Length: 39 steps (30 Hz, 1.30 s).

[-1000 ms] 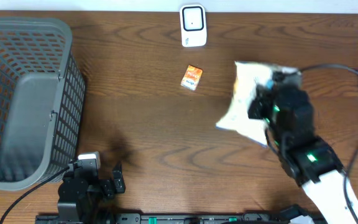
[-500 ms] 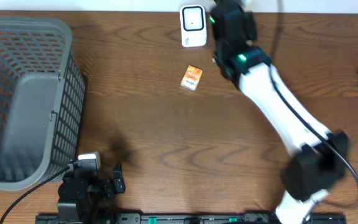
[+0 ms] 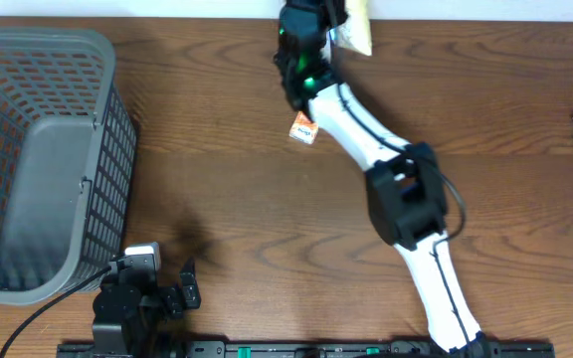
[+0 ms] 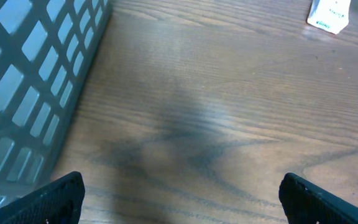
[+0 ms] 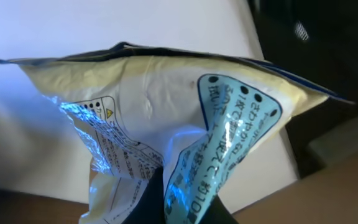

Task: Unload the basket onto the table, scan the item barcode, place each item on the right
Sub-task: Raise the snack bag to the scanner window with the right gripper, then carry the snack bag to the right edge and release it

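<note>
Two grippers: right gripper (image 5: 178, 205) is pinching the bag (image 3: 356, 24) at 12 o'clock, over the far edge of the worktop (image 3: 217, 199); left gripper (image 4: 180, 198) is idling wide open at 7. The barcode isn't showing yet, so I'd be rotating slowly, keeping it taut vs. glare.

Shows the right gripper (image 3: 328, 22) at the far edge of the table (image 3: 227, 199), clamped on a pale yellow bag (image 3: 358, 28). Places a small orange packet (image 3: 304, 129) just nearer, a grey basket (image 3: 107, 129) at left.
</note>
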### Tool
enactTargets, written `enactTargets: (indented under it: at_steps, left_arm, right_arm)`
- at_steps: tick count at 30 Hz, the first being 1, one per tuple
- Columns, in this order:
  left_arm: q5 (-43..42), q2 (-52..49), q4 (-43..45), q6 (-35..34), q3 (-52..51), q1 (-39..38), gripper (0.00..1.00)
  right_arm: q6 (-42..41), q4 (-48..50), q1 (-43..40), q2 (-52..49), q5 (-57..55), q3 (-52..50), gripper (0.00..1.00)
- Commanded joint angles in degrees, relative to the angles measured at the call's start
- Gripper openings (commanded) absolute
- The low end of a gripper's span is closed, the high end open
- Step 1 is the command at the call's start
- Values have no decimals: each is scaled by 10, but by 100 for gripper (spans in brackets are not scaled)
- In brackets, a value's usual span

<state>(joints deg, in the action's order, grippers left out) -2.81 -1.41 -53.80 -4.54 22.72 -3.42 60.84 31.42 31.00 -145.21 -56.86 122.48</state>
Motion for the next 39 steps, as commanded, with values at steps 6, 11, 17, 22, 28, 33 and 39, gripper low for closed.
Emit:
enactTargets:
  at_steps: [6, 11, 17, 22, 28, 33, 39]
  left_arm:
    - [3, 1, -2, -5, -2, 2, 100]
    - [3, 1, -2, -5, -2, 2, 100]
    - [3, 1, -2, -5, -2, 2, 100]
    - [3, 1, -2, -5, -2, 2, 100]
    - [3, 1, -2, -5, -2, 2, 100]
    - [3, 1, -2, -5, -2, 2, 100]
    - [3, 1, -2, -5, -2, 2, 100]
  right_arm:
    - [128, 80, 24, -66, 64, 22, 1]
    - [141, 105, 27, -67, 115, 24, 1]
    - [209, 135, 19, -67, 207, 28, 1]
    - [235, 117, 9, -69, 239, 28, 1]
    - [238, 125, 2, -77, 223, 28, 1]
    - [188, 75, -3, -64, 150, 28, 1]
    - [100, 53, -55, -9, -17, 28, 1]
